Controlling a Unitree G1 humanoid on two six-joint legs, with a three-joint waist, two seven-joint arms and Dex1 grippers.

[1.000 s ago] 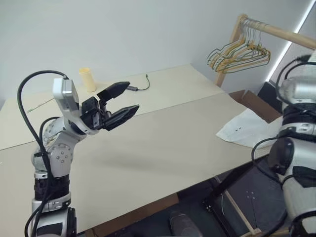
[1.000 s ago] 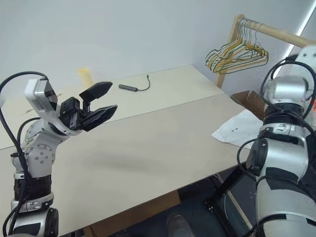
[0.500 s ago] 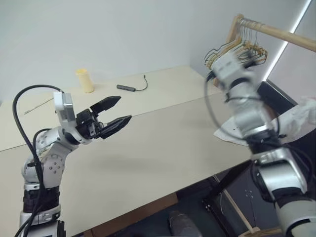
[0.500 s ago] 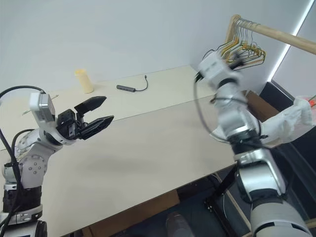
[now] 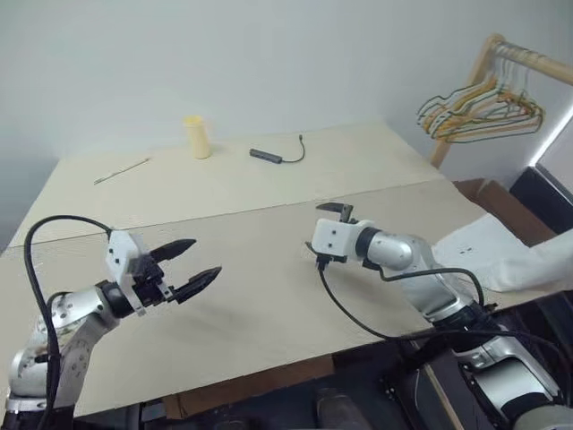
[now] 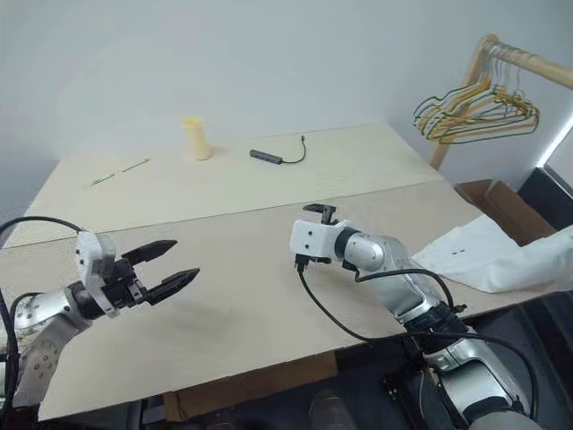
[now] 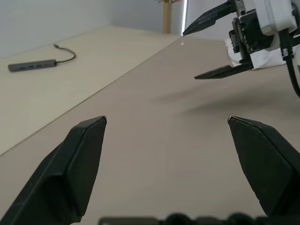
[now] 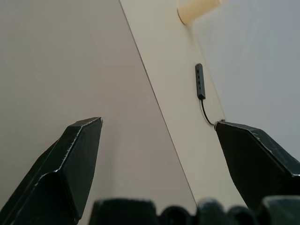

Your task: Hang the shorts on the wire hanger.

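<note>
The white shorts (image 5: 501, 255) lie crumpled at the table's right edge, partly hanging over it. The wire hangers are in view on the rack. My left gripper (image 5: 201, 260) hovers low over the front left of the table (image 5: 269, 305), open and empty, pointing right. Over the table's middle, my right gripper (image 7: 190, 55) stands open and empty behind its white wrist box (image 5: 327, 237), well left of the shorts. In the right wrist view the fingers (image 8: 70, 159) frame tabletop, with the USB hub beyond.
A wooden rack holds a bunch of coloured hangers (image 5: 479, 107) at the back right. A yellow cup (image 5: 197, 136), a dark USB hub with cable (image 5: 267, 156) and a thin stick (image 5: 123, 169) lie along the table's back. A cardboard box (image 6: 491, 193) sits beyond the shorts.
The camera has swung, shifting the whole picture. My right arm swept down from near the rack to the table's middle. My left gripper sank lower and stays open.
</note>
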